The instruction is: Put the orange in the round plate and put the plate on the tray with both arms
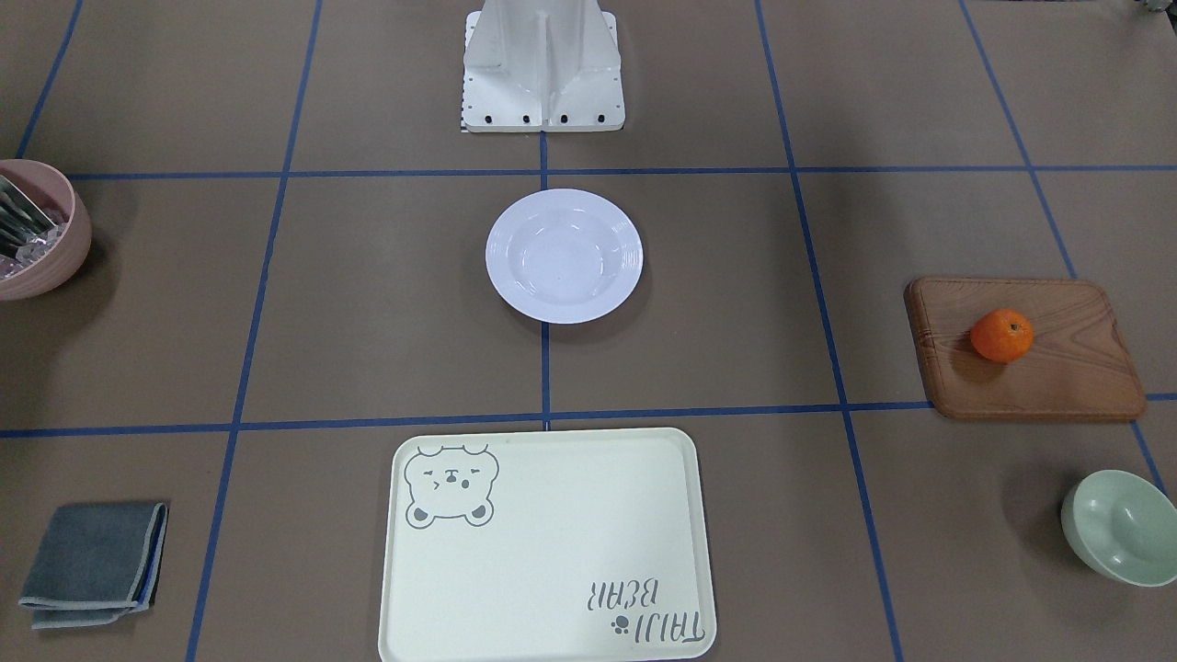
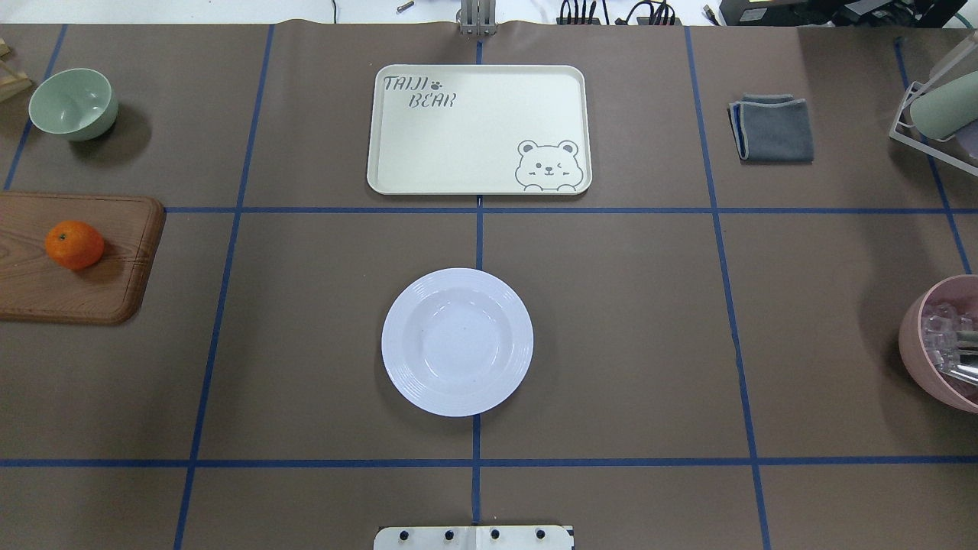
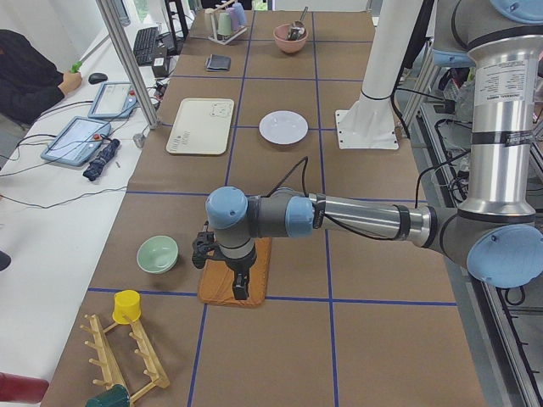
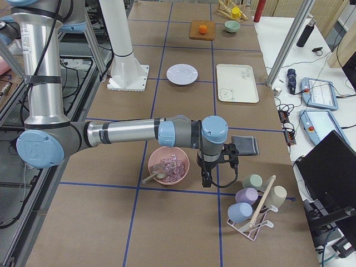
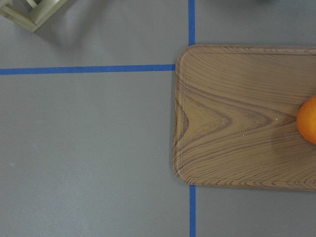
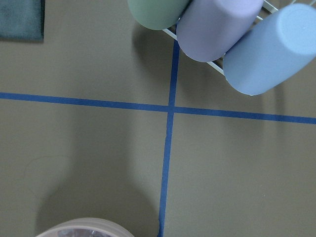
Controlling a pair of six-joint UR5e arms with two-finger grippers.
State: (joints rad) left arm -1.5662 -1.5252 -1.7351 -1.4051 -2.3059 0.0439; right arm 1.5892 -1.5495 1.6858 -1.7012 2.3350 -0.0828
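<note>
The orange (image 2: 74,244) lies on a brown wooden board (image 2: 84,290) at the table's left end; its edge also shows in the left wrist view (image 5: 308,121). The white round plate (image 2: 457,341) sits empty at the centre, in front of the robot's base. Beyond it lies the cream bear tray (image 2: 474,122), also empty. My left gripper (image 3: 240,288) hangs over the board's near end, and I cannot tell whether it is open or shut. My right gripper (image 4: 207,179) hangs between the pink bowl and the cup rack, and its state is likewise unclear.
A pale green bowl (image 2: 73,103) stands beyond the board. A pink bowl (image 2: 943,344) with clear pieces and a utensil sits at the right end, near a grey cloth (image 2: 772,128) and a cup rack (image 4: 253,203). A person (image 3: 30,72) sits at the side desk.
</note>
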